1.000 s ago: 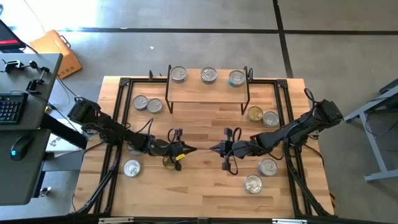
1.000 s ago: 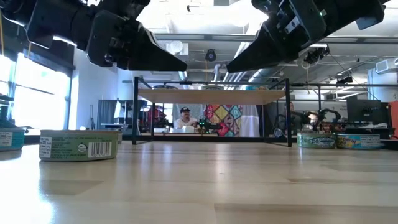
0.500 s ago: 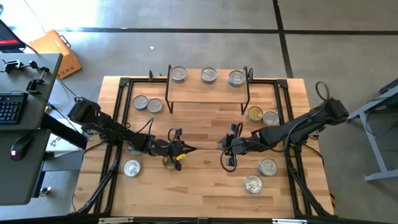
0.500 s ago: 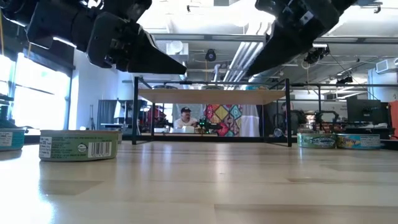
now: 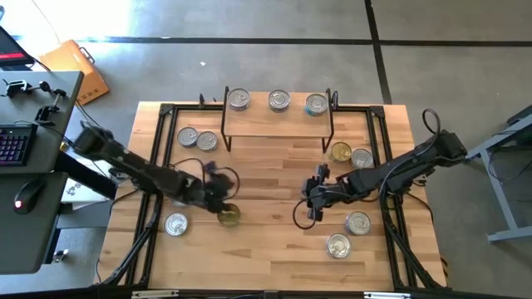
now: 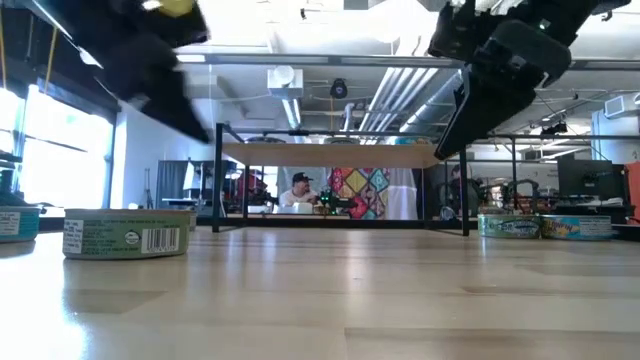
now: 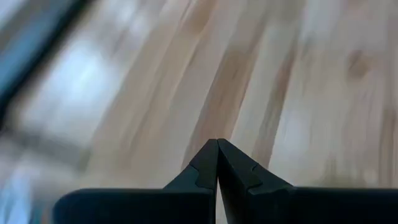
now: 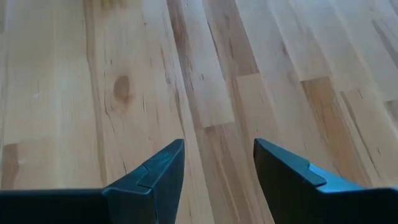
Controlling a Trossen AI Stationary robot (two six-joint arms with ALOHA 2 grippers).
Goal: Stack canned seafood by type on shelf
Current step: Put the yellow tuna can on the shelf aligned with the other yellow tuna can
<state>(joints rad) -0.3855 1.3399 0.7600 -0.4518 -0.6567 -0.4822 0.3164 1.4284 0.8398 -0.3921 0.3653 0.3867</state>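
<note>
Three silver-lidded tins [image 5: 279, 100] stand in a row on the shelf [image 5: 278, 120] at the table's far side. Other tins lie on the table: two left of the shelf [image 5: 197, 139], two right of it [image 5: 352, 155], a silver one [image 5: 175, 223] and a gold-lidded one [image 5: 229, 216] at the near left, two at the near right [image 5: 347, 234]. My left gripper [image 7: 217, 143] is shut and empty, slanting down just above the gold tin. My right gripper [image 8: 217, 149] hangs open over bare wood at mid-table, nothing between its fingers.
A black metal frame [image 5: 158, 166] runs along the table's left and right sides. Bare wood lies between the two grippers and in front of the shelf. In the low view a green-labelled tin [image 6: 125, 233] stands near left, and a person sits beyond the shelf.
My left gripper has drawn back toward the table's left edge and tipped downward while rolling, staying shut. My right gripper has opened, pulled back toward the table's right edge and tipped downward. No tin has moved.
</note>
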